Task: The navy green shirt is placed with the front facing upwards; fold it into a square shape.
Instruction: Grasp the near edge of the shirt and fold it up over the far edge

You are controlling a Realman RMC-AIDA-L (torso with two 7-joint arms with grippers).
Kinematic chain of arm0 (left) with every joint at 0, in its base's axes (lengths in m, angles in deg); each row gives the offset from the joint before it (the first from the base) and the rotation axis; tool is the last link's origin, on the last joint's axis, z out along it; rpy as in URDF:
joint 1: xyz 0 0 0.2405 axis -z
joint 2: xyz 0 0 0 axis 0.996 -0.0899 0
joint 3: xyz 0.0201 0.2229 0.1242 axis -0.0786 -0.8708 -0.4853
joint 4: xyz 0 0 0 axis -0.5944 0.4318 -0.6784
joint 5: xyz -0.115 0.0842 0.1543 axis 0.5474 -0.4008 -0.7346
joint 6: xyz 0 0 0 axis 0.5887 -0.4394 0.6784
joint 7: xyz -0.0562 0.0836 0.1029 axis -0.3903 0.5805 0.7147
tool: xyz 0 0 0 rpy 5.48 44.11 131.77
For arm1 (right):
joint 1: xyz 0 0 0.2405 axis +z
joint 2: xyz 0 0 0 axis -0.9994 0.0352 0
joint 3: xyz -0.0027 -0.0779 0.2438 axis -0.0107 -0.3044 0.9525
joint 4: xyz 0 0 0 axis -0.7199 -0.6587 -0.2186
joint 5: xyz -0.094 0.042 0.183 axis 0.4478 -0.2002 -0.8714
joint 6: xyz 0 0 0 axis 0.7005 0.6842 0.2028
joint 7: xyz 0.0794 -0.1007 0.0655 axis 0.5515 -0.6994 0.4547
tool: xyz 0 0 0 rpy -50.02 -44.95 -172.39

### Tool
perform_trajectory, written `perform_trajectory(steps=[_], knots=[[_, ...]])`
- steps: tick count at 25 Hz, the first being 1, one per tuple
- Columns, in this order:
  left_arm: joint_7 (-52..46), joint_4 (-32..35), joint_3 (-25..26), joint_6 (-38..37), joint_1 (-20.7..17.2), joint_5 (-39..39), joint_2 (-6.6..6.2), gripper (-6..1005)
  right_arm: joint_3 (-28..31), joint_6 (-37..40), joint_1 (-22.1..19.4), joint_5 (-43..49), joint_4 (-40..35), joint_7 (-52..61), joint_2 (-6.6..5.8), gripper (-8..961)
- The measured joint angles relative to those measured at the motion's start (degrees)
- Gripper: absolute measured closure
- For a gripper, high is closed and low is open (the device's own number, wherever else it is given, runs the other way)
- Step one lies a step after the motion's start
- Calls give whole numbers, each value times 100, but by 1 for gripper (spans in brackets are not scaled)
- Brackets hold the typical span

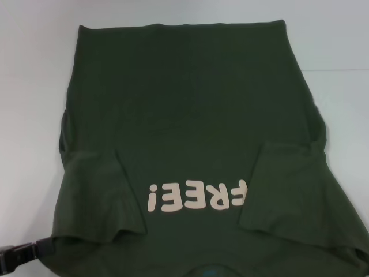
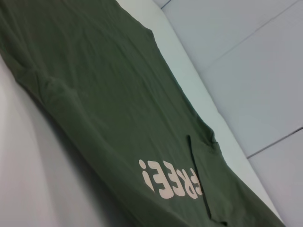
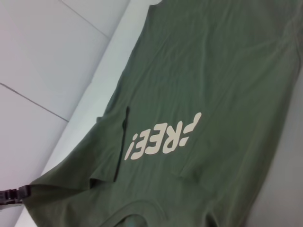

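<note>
Front-up, with its far end on the white table (image 1: 34,69) and its near end held up off it, the green shirt (image 1: 190,104) fills most of the head view. Its collar end is toward the robot and its hem is at the far edge. The cream "FREE!" lettering (image 1: 199,196) sits across the chest and reads upside down from the head camera.

Both short sleeves are turned inward onto the chest. The sleeve on the robot's left (image 1: 95,193) lies left of the lettering. The sleeve on the robot's right (image 1: 288,190) covers the edge of the letter F. A sliver of blue neck label (image 1: 210,272) shows at the very bottom of that view.

The left gripper (image 1: 17,257) appears only as a black piece at the near left corner. It is low over the table, and its tip is right at the shirt's near left shoulder corner. Its jaws are nearly closed, most likely with the cloth of that corner between them. The lettering is well away from it, toward the middle of the shirt, and the folded left sleeve is just beyond it.

The same black piece shows at the edge of the right wrist view, next to the shoulder corner. The right gripper itself is not visible in any view.

Both wrist views show the shirt from the side, with pale floor tiles (image 2: 255,71) past the table edge.
</note>
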Motion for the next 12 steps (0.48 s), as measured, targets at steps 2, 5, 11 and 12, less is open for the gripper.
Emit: perform_trajectory(steps=[2, 5, 11, 12], knots=[[-1, -2, 56, -76, -52, 0, 11, 966, 57, 101, -90, 17, -5, -74, -1, 889], [-2, -19, 133, -119, -124, 25, 47, 965, 111, 181, -185, 8, -6, -169, 0, 883], [-2, -295, 248, -9, 249, 64, -51, 965, 286, 153, 145, -19, 3, -138, 1, 871], [-2, -379, 256, 57, 362, 73, -84, 965, 339, 128, 235, -20, 12, -122, -2, 869]])
